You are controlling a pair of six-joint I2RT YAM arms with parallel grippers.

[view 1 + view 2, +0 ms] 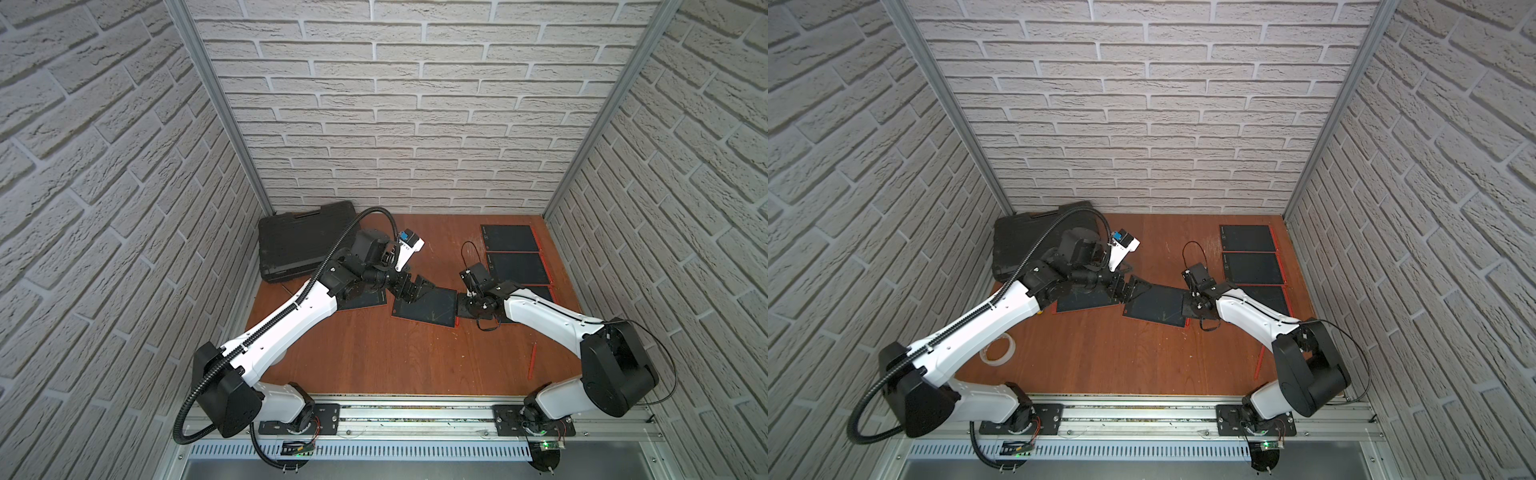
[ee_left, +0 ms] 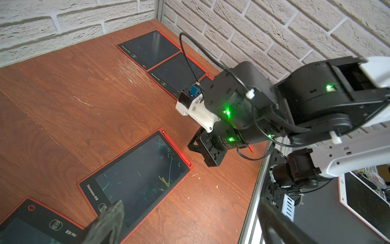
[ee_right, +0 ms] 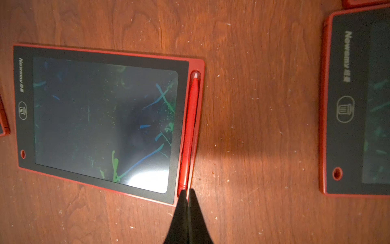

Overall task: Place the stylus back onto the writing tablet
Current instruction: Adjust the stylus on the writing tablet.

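Observation:
A red-framed writing tablet with green and blue scribbles lies flat mid-table, seen in both top views. The red stylus lies along its side slot, white tip pointing away from the gripper, and also shows in the left wrist view. My right gripper is shut, jaws pressed together, its tips right at the stylus's rear end at the tablet's corner. My left gripper hangs open above the tablet's opposite far corner, nothing between its fingers.
Three more tablets line the back right. Another tablet lies under my left arm. A loose red stylus rests beside the right arm. A black case sits back left, a tape roll front left.

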